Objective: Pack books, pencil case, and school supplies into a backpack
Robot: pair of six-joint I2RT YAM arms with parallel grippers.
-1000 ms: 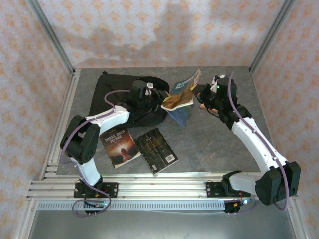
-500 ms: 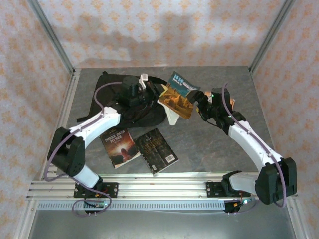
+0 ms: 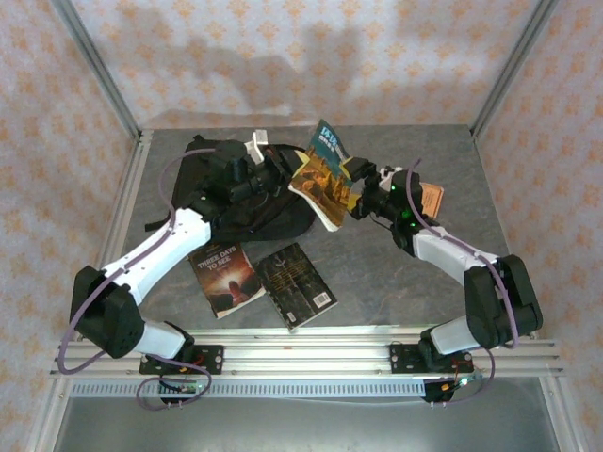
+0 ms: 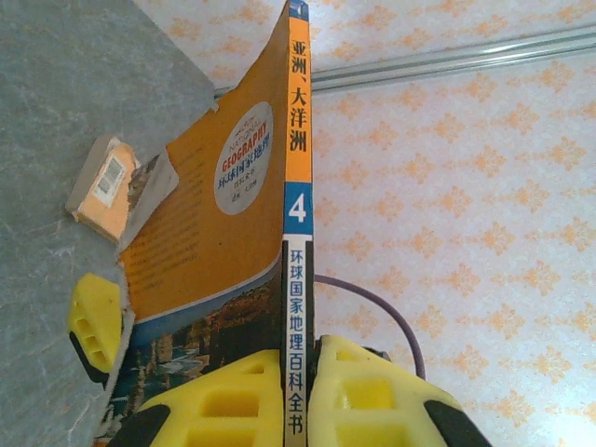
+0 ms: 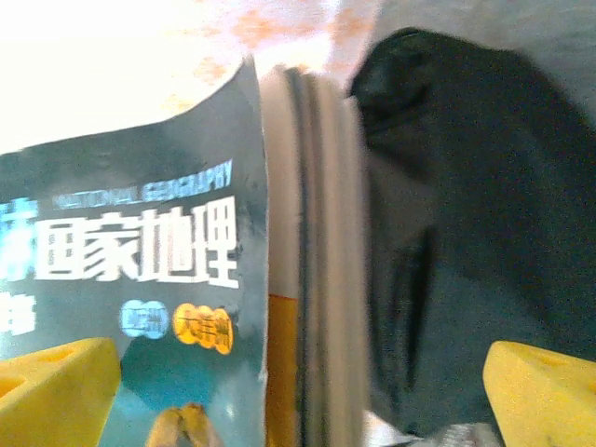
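The blue-and-orange book (image 3: 320,174) stands tilted on edge above the table, just right of the black backpack (image 3: 221,188). My left gripper (image 3: 285,169) is shut on its spine (image 4: 296,186), the yellow fingers (image 4: 233,405) pressing from both sides. My right gripper (image 3: 350,193) is open, its fingers (image 5: 56,382) wide apart around the book's page edge (image 5: 312,279), with the backpack (image 5: 466,233) behind. Two more books lie flat near the front: a dark one with a reddish glow (image 3: 224,275) and a black-grey one (image 3: 296,284). A small orange item (image 3: 431,198) lies on the table at the right.
The grey tabletop (image 3: 396,273) is walled by patterned panels. An aluminium rail (image 3: 283,353) runs along the near edge. The small orange item (image 4: 107,186) lies beyond the held book in the left wrist view.
The right gripper has opened and let go of the book. The left arm has stretched out and carried the book left and more upright; the right gripper followed it leftward.
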